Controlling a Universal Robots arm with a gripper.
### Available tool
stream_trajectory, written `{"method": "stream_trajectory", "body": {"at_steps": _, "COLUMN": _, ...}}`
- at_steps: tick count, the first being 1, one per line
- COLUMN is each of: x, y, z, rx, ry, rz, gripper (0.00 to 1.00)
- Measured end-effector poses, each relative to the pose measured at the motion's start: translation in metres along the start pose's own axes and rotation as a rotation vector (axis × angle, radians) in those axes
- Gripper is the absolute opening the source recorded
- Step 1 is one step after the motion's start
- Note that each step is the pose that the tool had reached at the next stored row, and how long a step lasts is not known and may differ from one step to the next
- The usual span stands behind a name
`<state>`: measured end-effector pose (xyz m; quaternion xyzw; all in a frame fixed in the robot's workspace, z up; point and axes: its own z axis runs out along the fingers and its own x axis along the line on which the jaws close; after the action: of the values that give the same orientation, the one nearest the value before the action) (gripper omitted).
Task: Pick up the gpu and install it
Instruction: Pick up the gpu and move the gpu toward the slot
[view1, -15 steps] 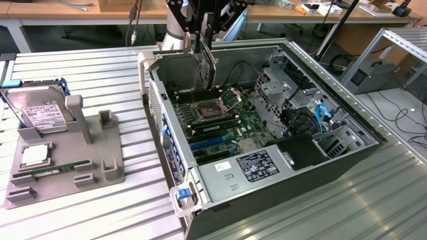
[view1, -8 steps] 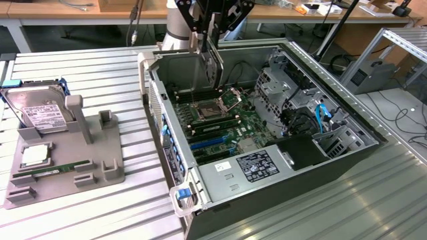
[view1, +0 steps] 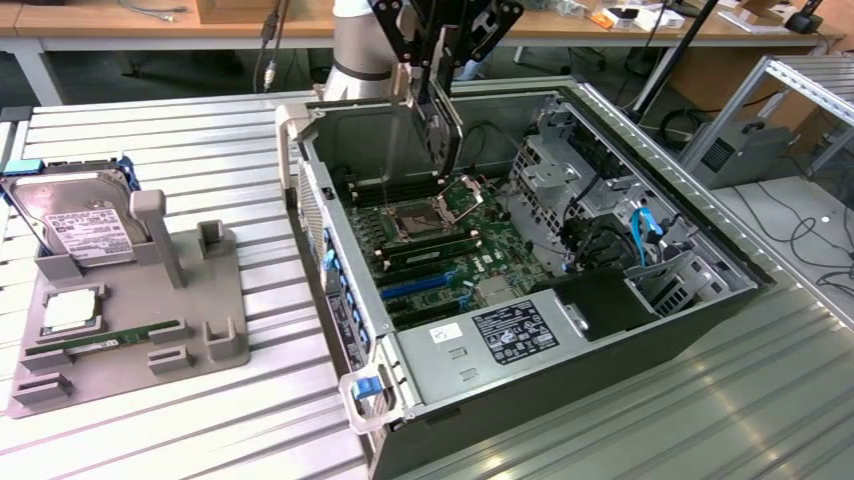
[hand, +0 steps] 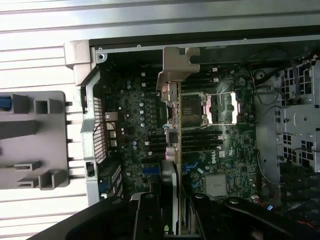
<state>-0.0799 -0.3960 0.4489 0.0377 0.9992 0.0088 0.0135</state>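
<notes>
one claw (view1: 435, 72) | clenched on the gpu (hand: 177, 75), card held edge-down | hovered above the motherboard (view1: 441, 250) of the open computer case (view1: 574, 390) | hard drive (view1: 80, 225) stood in grey holder (view1: 200, 330)

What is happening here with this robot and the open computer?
The robot arm's claw grips a thin dark expansion card with a silver end bracket, holding it on edge above the green motherboard inside the open black computer case. The card is not yet seated in a slot.
</notes>
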Motion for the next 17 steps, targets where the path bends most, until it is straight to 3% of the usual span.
{"method": "stream_trajectory", "body": {"at_steps": 17, "x": -0.017, "y": 0.0013, "z": 0.0007, "rx": 0.0015, "ry": -0.0001, "rz": 0.000, "gripper": 0.27}}
